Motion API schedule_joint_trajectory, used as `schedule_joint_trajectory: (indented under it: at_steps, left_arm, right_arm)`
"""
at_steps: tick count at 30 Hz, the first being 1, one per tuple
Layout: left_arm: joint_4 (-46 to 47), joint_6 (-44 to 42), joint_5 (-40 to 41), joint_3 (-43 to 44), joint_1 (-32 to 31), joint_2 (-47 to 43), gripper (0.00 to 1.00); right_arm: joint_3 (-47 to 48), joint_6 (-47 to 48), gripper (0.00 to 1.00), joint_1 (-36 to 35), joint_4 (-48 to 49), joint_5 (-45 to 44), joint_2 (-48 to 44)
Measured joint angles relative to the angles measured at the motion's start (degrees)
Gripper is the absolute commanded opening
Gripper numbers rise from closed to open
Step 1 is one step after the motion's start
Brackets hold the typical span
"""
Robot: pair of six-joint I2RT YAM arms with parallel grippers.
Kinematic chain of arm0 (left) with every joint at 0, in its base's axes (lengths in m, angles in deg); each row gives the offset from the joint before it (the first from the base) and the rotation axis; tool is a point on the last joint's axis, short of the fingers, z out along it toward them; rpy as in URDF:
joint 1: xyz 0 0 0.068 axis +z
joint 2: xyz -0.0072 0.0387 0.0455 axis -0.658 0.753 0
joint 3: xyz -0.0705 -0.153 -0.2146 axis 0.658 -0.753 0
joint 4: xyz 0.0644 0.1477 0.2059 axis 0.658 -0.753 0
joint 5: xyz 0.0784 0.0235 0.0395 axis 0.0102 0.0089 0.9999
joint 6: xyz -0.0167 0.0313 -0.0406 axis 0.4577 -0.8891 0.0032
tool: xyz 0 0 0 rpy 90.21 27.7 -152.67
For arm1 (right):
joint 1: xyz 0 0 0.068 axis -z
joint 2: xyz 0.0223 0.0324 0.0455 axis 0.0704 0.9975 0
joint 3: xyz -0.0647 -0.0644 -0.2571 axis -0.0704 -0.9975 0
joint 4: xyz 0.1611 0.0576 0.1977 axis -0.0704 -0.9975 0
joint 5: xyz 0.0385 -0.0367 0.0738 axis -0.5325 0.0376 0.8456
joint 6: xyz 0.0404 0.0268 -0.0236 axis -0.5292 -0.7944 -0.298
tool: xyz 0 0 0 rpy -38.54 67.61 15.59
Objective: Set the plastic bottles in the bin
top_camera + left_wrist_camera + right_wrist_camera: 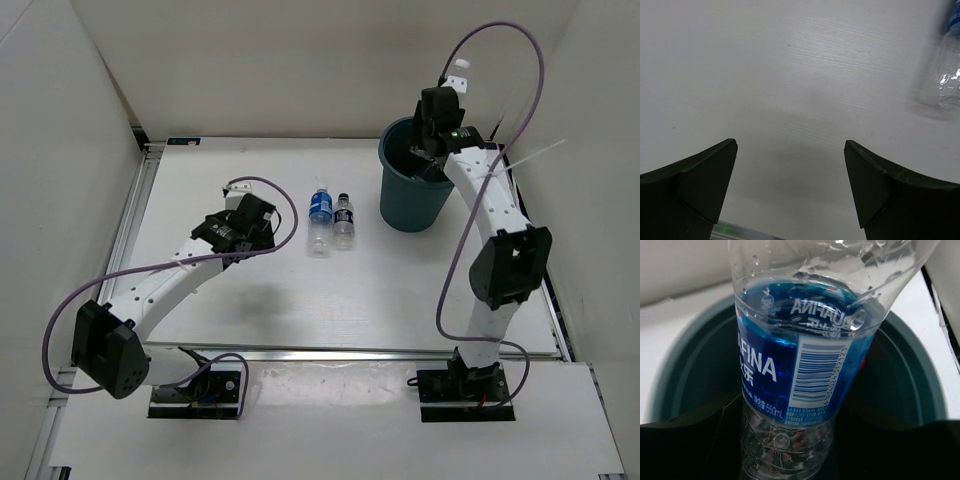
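Two lie on the bench (400,290): blue-labelled bottle (320,222), dark-labelled bottle (344,221). The right wrist view shows a third bottle (800,370) — clamped in right jaws over the bin (685,375); the arm partly hides it from above. Left jaws wide, empty.

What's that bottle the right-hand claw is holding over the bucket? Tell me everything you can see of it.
The bottle is clear, thin plastic with a blue Aquafina label showing a barcode and "550mL". Droplets cling inside; it looks empty. The right gripper clamps it, dark fingers on either side, and it hangs above the open mouth of the teal bin.
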State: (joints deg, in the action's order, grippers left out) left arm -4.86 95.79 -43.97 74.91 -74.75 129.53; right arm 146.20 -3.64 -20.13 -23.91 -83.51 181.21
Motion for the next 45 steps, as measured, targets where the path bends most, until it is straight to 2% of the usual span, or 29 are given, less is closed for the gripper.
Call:
schedule_joint_trajectory:
  at_steps: [1,3,4,9,15,21,31,45]
  left_arm:
    - [0.09,-0.42,-0.04,0.76,0.00,0.52,1.00]
    - [0.46,-1.38,-0.15,2.32,0.00,1.88,1.00]
    - [0.57,-1.97,-0.28,3.23,0.00,2.73,1.00]
    - [2.01,-4.98,-3.15,9.99,0.00,8.68,1.00]
    - [7.89,-6.78,-11.02,16.04,0.00,18.14,1.00]
    - [11.34,-7.30,-20.48,20.02,0.55,28.63,1.00]
    - [15.80,-7.74,-28.55,41.31,3.34,45.77,1.00]
    - [16.15,-5.92,-33.03,42.21,3.43,54.77,0.98]
  right_arm:
    - [0.83,0.28,0.54,0.74,-0.28,0.46,2.34]
    - [1.03,0.20,0.80,1.84,-1.11,1.22,4.33]
    - [1.03,-0.11,1.00,2.19,-1.86,1.66,4.46]
    - [-0.13,-2.84,1.00,2.95,-4.66,3.30,-0.63]
    - [-7.98,-7.23,1.00,0.46,-8.00,7.74,-20.50]
    - [-8.22,-8.63,1.00,-2.19,-11.85,12.04,-34.07]
    - [-8.87,-7.96,1.00,-2.45,-21.31,13.16,-41.22]
    - [-10.73,-6.64,1.00,-2.45,-24.48,8.83,-44.83]
